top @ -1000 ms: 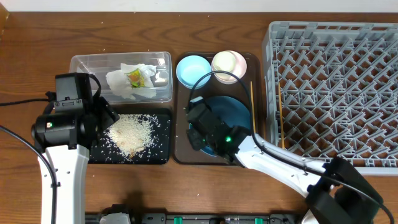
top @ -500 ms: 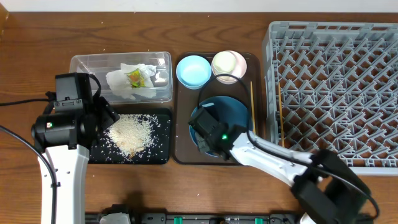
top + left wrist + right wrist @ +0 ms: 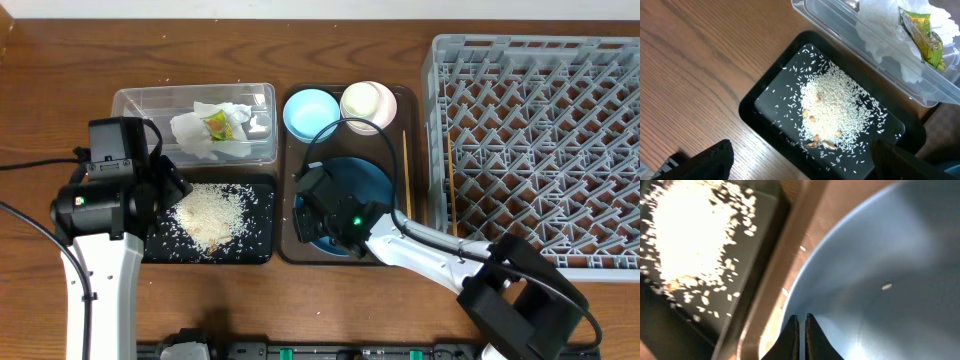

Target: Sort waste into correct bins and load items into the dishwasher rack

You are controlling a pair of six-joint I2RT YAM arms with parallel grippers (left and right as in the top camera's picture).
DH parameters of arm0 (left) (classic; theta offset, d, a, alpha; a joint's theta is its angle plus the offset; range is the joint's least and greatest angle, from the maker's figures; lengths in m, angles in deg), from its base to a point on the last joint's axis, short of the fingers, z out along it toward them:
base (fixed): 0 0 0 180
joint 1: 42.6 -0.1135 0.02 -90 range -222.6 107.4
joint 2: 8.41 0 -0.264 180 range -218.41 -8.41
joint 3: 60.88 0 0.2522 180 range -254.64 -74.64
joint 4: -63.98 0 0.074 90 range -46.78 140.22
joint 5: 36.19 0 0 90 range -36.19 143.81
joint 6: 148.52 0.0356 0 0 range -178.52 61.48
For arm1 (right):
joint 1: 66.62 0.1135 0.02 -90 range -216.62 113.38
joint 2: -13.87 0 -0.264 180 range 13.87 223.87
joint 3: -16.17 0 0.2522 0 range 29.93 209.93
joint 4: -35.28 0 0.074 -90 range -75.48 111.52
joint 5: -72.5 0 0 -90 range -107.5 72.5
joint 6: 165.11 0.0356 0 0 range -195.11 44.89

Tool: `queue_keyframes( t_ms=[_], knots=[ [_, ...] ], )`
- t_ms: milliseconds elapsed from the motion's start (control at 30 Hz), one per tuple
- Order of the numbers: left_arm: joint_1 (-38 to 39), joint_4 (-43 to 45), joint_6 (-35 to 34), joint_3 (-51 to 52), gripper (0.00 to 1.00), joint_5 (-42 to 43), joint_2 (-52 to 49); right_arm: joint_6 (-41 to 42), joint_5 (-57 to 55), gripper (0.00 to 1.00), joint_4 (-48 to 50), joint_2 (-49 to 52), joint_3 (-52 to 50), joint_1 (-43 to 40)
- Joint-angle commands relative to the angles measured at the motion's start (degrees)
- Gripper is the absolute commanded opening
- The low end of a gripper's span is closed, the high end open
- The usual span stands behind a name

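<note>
The dishwasher rack [image 3: 535,150] is seen at 3 o'clock on the table. The brown serving tray [image 3: 290,250] lies centrally. The clear tub [image 3: 130,100] is placed at 10 o'clock and the black tray [image 3: 258,250] at 8 o'clock. The dark-blue plate [image 3: 380,180] sits at the serving tray's 6 o'clock end, the light-blue bowl [image 3: 311,113] and pink bowl [image 3: 368,105] at 12 o'clock. The napkin [image 3: 890,35] and wrapper [image 3: 922,35] lie in the tub, rice [image 3: 832,115] in the black tray. The left gripper [image 3: 802,162] is spread wide above the rice. The right gripper [image 3: 800,326] is clenched at the plate's 8 o'clock rim, with nothing seen between its fingers.
</note>
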State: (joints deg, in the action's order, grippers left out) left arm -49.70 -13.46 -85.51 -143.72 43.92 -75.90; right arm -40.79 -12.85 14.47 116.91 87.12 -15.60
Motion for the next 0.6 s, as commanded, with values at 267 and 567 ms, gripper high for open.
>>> queue_keyframes(
  t_ms=[267,567],
  knots=[
    [-0.28,-0.17,-0.11,-1.22,0.91,-1.31,0.13,-0.52,1.64,0.12,8.81,0.13,0.46,0.39],
    [-0.28,-0.17,-0.11,-1.22,0.91,-1.31,0.13,-9.77,-1.14,0.17,1.22,-11.63,0.94,-6.36]
  ],
)
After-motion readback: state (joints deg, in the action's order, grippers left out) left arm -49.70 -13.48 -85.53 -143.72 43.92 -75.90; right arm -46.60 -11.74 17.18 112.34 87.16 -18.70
